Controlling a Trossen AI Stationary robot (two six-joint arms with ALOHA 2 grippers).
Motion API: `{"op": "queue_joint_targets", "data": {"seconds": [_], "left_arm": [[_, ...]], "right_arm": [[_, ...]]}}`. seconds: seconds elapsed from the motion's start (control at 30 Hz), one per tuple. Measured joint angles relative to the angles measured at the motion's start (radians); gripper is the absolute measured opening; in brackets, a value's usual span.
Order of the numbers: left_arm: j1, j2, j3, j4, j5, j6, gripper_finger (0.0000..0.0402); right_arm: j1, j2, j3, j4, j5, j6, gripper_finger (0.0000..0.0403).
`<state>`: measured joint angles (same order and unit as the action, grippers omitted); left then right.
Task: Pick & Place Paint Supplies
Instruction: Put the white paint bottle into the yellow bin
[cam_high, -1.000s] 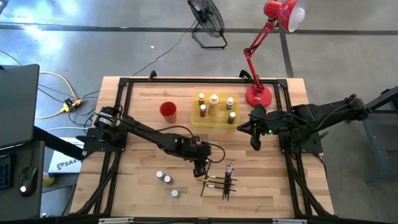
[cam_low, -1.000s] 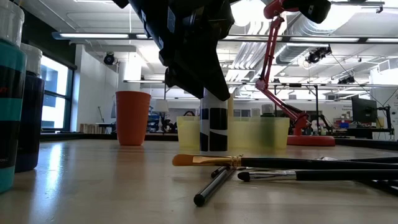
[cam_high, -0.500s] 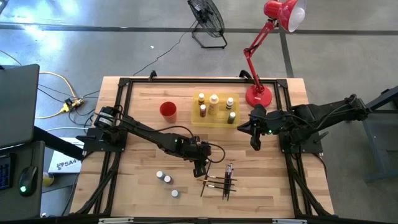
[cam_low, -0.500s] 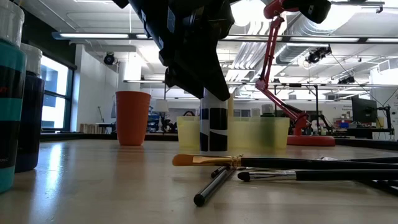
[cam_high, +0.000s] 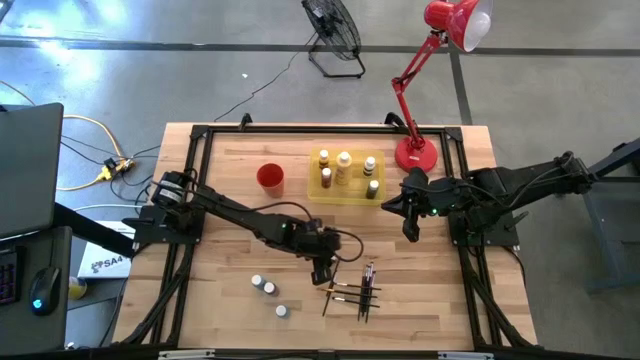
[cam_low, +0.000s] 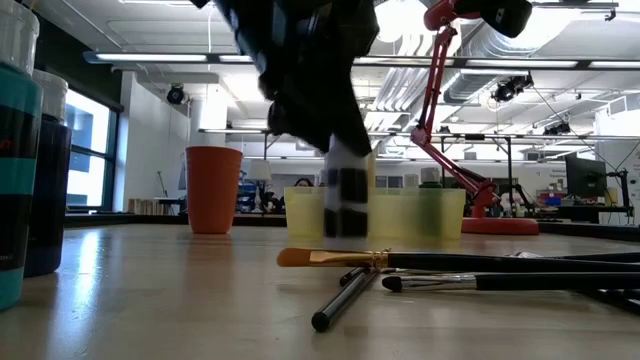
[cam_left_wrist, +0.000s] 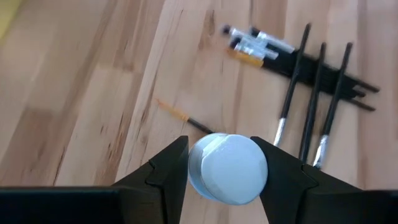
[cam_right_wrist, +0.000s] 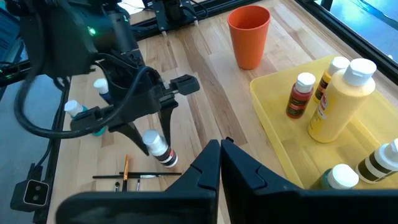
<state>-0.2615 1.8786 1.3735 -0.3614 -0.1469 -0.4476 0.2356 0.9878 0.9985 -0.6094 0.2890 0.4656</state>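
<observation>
I am holding the left gripper (cam_left_wrist: 227, 171) clamped on a small bottle (cam_left_wrist: 227, 168), one finger pressing each side of its white cap, just off the table and just beside the scattered paintbrushes (cam_high: 357, 289). In the right wrist view the bottle (cam_right_wrist: 160, 151) is hanging tilted between the fingers, cap uppermost and dark-banded body slanting down toward the wood, so its long axis is leaning rather than standing plumb.

Taking the yellow tray (cam_high: 344, 194) as landmark, the held bottle is lying on the tray's near side, well apart from it across open table. The move ahead, as I judge it, is a carry from the brushes toward the tray, with the bottle needing to be righted before I set it down. Several bottles (cam_right_wrist: 340, 99) are already standing upright inside the tray, and three more bottles (cam_high: 268, 291) are waiting on the table, farther from the tray than the gripper. The red cup (cam_high: 270, 177) is standing just beside the tray.

I am parking the right gripper (cam_high: 410, 230), fingers pressed together and empty, near the tray's lamp-side end.
</observation>
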Motion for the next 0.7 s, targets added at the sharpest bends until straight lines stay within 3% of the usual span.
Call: {"op": "queue_joint_targets", "data": {"seconds": [0.17,0.43,0.7], "left_arm": [[0.000,0.000,0.097,-0.065,-0.042,0.079,0.0159],[0.029,0.000,0.315,-0.383,-0.249,0.162,0.0159],[0.146,-0.002,0.403,-0.450,-0.269,0.208,0.0159]], "right_arm": [[0.000,0.000,0.000,0.000,0.000,0.000,0.0005],[0.000,0.000,0.000,-0.021,-0.003,0.000,0.0005],[0.000,0.000,0.000,-0.034,-0.044,0.000,0.0005]]}}
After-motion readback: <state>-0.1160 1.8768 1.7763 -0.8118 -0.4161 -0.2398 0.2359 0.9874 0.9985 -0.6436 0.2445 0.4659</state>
